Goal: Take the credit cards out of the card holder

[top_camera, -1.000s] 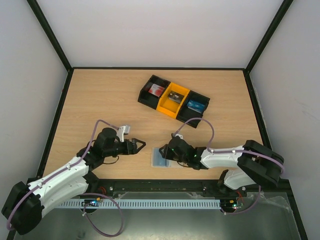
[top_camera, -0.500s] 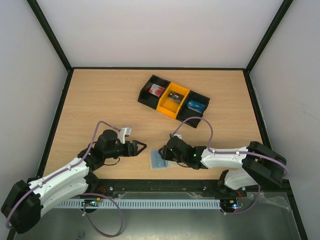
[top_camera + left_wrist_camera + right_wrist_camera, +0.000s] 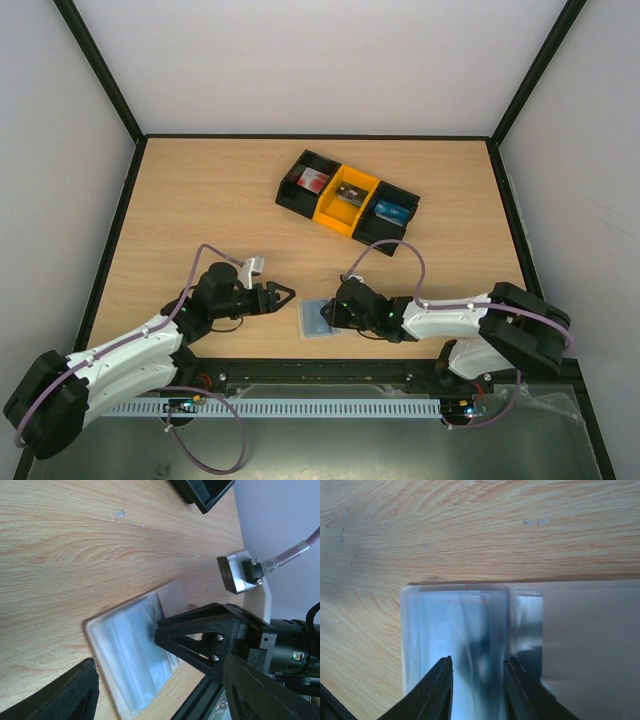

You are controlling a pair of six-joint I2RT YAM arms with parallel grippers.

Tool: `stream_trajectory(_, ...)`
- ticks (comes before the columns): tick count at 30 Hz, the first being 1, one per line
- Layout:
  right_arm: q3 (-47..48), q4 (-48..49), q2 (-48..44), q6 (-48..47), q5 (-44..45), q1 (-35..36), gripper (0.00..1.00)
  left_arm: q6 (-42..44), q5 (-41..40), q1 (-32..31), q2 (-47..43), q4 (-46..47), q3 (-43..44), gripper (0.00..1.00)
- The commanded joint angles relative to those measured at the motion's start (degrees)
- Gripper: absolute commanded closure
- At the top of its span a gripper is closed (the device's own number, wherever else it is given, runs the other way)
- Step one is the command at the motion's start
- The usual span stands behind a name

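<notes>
The card holder (image 3: 315,322) is a translucent pale blue sleeve lying flat near the table's front edge. My right gripper (image 3: 329,314) is over it, and its fingertips (image 3: 445,664) rest on the sleeve a small gap apart, open, with nothing clamped between them. The credit cards are mostly hidden inside the card holder (image 3: 452,625); only a small red trace (image 3: 484,600) shows through. A flat grey panel (image 3: 590,640) extends from the sleeve's end. My left gripper (image 3: 284,295) hangs open just left of the card holder (image 3: 130,655), not touching it.
A three-compartment tray (image 3: 300,170), black with a yellow middle, sits at mid-table holding small items. Its corner (image 3: 202,492) shows in the left wrist view. The table's front edge and black rail (image 3: 320,368) run just in front of the sleeve. Black-framed walls enclose the table.
My left gripper has moved right, closer to the sleeve, and its jaws have narrowed a little. The right gripper's jaws have also narrowed over the sleeve, which shifted slightly.
</notes>
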Motion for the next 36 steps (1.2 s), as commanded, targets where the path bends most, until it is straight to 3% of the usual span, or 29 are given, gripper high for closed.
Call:
stream_trajectory(1, 0.3, 2.7, 3.5, 1.2, -1.4, 1.8, 0.73, -0.5, -0.2, -0.5, -0.7, 1.6, -0.8, 0.31)
stream_trajectory(12, -1.4, 13.3, 8.4, 10.0, 0.8, 4.6, 0.97, -0.3, -0.8, -0.8, -1.0, 0.8, -1.8, 0.33)
stream_trajectory(18, -6.0, 20.3, 8.4, 14.8, 2.6, 4.6, 0.98, -2.0, -0.8, -1.4, -2.2, 1.4, -3.8, 0.33)
stream_trajectory(24, -8.3, 25.3, 8.3, 17.5, 3.4, 4.6, 0.98, -6.9, 4.0, -1.6, -1.7, 13.2, -8.1, 0.32)
stream_trajectory(32, -9.5, 28.2, 8.3, 19.0, 4.2, 4.6, 0.98, -8.0, 4.4, -3.2, 2.6, 19.6, -8.2, 0.29)
stream_trajectory(36, -10.3, 29.8, 8.4, 19.6, 4.1, 4.6, 0.98, -8.7, 5.0, -3.5, 7.3, 24.2, -8.9, 0.33)
